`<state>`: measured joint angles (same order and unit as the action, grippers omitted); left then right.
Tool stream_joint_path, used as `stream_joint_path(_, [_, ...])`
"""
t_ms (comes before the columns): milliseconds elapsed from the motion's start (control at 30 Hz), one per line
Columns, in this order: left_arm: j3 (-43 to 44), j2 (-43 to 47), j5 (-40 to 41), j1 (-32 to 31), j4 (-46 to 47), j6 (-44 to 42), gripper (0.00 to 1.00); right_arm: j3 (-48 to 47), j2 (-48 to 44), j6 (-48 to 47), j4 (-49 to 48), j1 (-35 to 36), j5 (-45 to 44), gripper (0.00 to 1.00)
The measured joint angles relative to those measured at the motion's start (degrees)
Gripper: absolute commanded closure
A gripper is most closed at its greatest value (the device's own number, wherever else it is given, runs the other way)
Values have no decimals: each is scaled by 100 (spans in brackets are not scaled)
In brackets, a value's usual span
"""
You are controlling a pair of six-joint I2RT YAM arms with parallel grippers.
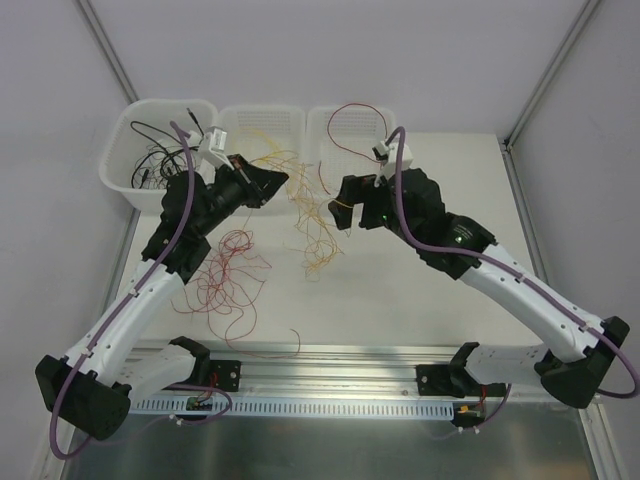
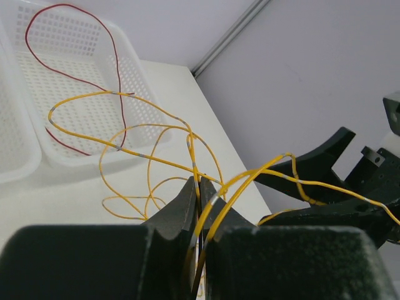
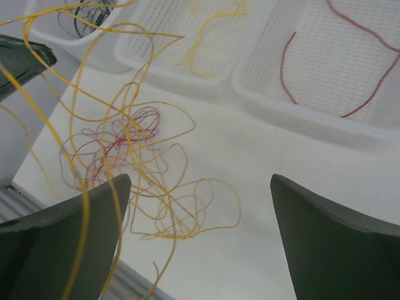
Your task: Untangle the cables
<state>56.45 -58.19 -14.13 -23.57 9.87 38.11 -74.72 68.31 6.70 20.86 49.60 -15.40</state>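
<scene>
My left gripper point(image 1: 276, 183) is shut on yellow cables point(image 2: 215, 199), raised above the table; the strands run out between its jaws point(image 2: 201, 187). A loose yellow tangle point(image 1: 314, 228) hangs and spreads from it down onto the table, also in the right wrist view point(image 3: 164, 200). My right gripper point(image 1: 341, 211) is wide open just right of that tangle; one yellow strand crosses in front of its left finger point(image 3: 80, 215). A red tangle point(image 1: 231, 268) lies on the table under the left arm, seen blurred in the right wrist view point(image 3: 115, 140).
Three white baskets stand along the back. The left one point(image 1: 118, 172) holds black cables, the middle one point(image 1: 232, 117) yellow ones, the right one point(image 1: 318, 120) a red cable point(image 1: 352, 108). A metal rail point(image 1: 330, 360) runs along the near edge.
</scene>
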Motion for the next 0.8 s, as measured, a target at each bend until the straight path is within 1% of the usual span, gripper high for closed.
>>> stream_joint_path(133, [-131,2,-68,-2,11,-2,100,-376,514,188,-225,-20,597,1])
stream_joint_path(233, [-313,2,-52,-2,4,-11,100,-398,531,214,-267,-20,693,0])
stream_joint_path(333, [-444,2,-22,-2,-61,-26,100,-398,402,168,-203,-83,474,1])
stream_joint_path(400, [-448,7,7,-2,-131,-66,100,-389,212,118,-72,-184,164,0])
stream_joint_path(500, [-372,24,122,0,-273,-197,100,-184,-317,48,9,-400,-313,0])
stream_joint_path(567, [-122,2,186,0,-509,-337,100,42,-789,-24,96,-514,-638,0])
stream_joint_path(633, [332,-72,293,2,-717,-503,100,262,-1233,-92,219,-549,-911,0])
stream_joint_path(700, [905,-221,402,15,-890,-643,100,485,-1698,-195,400,-546,-1292,0])
stream_joint_path(800, [1884,-544,490,236,-1005,-824,100,776,-2205,-319,719,-551,-1786,0])
